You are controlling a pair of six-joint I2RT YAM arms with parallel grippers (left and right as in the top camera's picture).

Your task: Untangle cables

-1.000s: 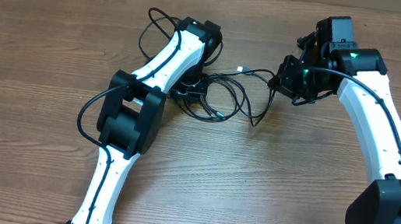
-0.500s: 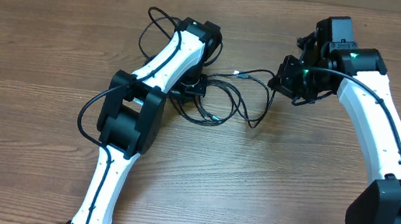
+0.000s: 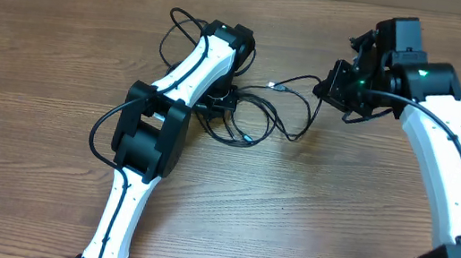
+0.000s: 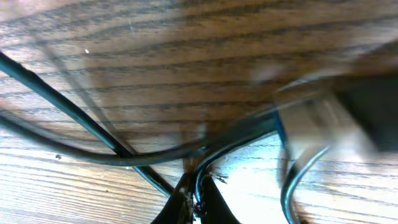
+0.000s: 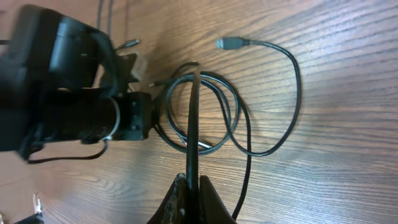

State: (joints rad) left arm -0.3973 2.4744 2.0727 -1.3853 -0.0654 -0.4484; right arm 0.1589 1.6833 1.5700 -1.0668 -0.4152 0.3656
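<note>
Thin black cables (image 3: 254, 119) lie in tangled loops on the wood table between the two arms. My left gripper (image 3: 219, 102) is down in the tangle and is shut on a strand of cable (image 4: 198, 190), close to the table. My right gripper (image 3: 324, 90) is shut on another cable strand (image 5: 191, 124) that runs in a slack curve back to the loops. A loose end with a small plug (image 5: 229, 43) lies on the table; it also shows in the overhead view (image 3: 278, 87).
The left arm (image 3: 189, 69) lies across the left side of the tangle, and its wrist (image 5: 81, 118) fills the left of the right wrist view. The arm's own thicker cable (image 3: 171, 35) loops behind it. The table (image 3: 62, 42) is wood.
My right gripper has moved up slightly, pulling its strand straighter. The loops near my left gripper shifted a little. The left arm stays where it was.
</note>
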